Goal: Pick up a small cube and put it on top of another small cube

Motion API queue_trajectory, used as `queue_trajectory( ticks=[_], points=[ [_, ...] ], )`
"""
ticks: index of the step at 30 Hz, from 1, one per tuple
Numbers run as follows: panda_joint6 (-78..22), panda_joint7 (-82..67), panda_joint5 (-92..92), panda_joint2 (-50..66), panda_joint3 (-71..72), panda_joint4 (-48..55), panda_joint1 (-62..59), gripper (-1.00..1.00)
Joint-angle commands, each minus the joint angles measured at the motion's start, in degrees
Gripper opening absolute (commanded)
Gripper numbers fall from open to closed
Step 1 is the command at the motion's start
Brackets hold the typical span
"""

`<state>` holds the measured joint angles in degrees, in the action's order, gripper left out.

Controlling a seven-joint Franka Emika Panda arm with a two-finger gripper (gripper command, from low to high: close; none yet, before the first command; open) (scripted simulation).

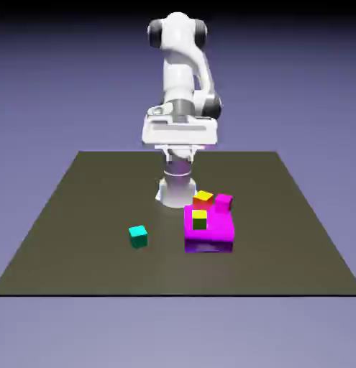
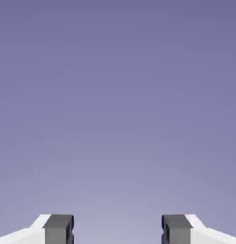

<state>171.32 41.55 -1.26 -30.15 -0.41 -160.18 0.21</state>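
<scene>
Atop magenta block point(image 1: 208, 234): yellow-green cube point(image 1: 199, 220); pincer point(image 2: 118, 229) open.

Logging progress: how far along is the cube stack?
Done: no stacking visible; the yellow-green cube sits on the magenta block, not on another small cube.
In hand: nothing; the fingers are wide apart with only backdrop between them.
Left: everything, from picking a cube to placing it. The teal cube lies apart on the table.

The gripper point(image 2: 118, 229) was open, its two grey fingertips point(image 2: 59, 229) well apart at the bottom edge, on white mounts. Between and above them showed only the blue-violet backdrop point(image 2: 118, 105), paler toward the bottom.
</scene>
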Motion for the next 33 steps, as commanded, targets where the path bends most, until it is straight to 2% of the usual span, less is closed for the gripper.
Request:
queue_trajectory(
  ticks=[1, 19, 21, 26, 27, 28, 33],
  points=[
    [-2.2, -0.8, -1.0, 2.1, -0.3, 0.7, -0.4, 0.00],
    [-42.3, -14.3, -19.8, 39.5, -6.4, 12.9, -7.6, 0.00],
    [-42.9, -14.5, -20.1, 40.0, -6.5, 13.1, -7.7, 0.00],
    [-31.9, -11.7, -23.9, 49.3, -8.7, 11.3, -8.5, 0.00],
    [-31.9, -11.7, -23.9, 49.3, -8.7, 11.3, -8.5, -1.00],
    [-31.9, -11.7, -23.9, 49.3, -8.7, 11.3, -8.5, -1.00],
    [-43.9, -14.0, -19.2, 38.9, -5.9, 12.9, -7.1, -1.00]
  ],
)
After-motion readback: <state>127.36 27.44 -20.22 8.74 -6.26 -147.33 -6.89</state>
